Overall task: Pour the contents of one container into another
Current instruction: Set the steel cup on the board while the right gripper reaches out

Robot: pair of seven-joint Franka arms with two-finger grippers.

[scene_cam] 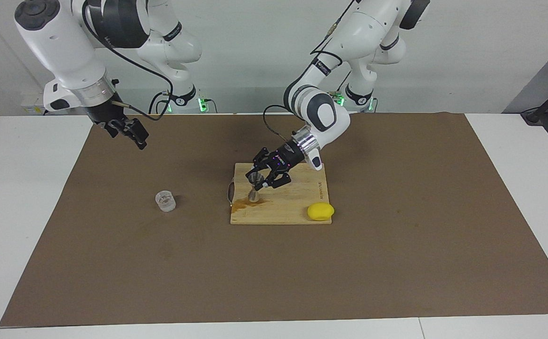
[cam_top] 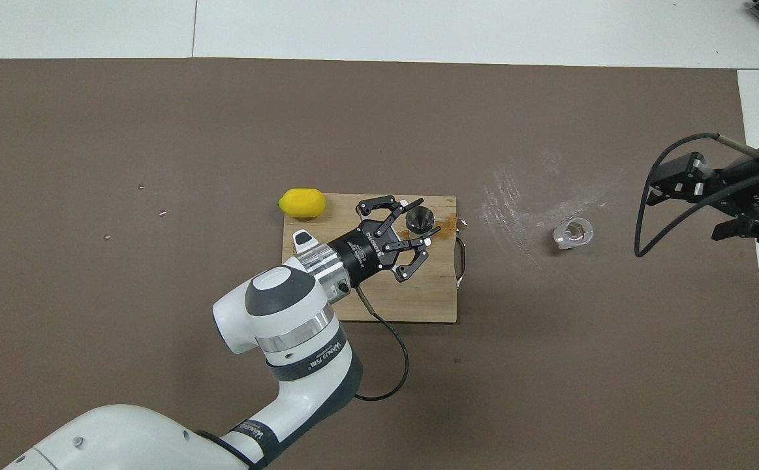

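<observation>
Jigger [scene_cam: 255, 187] held above stained wooden board [scene_cam: 297, 209] atop brown mat [scene_cam: 396, 263].

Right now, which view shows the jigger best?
The facing view: the jigger is held upright above the cutting board, hourglass shape visible, between the left gripper's fingers. The overhead view shows only its round mouth.

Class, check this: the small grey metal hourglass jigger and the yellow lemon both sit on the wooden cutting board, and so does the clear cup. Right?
Not quite. The facing view shows the clear cup standing on the brown mat, toward the right arm's end, off the wooden cutting board. The grey metal hourglass jigger is held above the board, and the yellow lemon is on it.
</observation>
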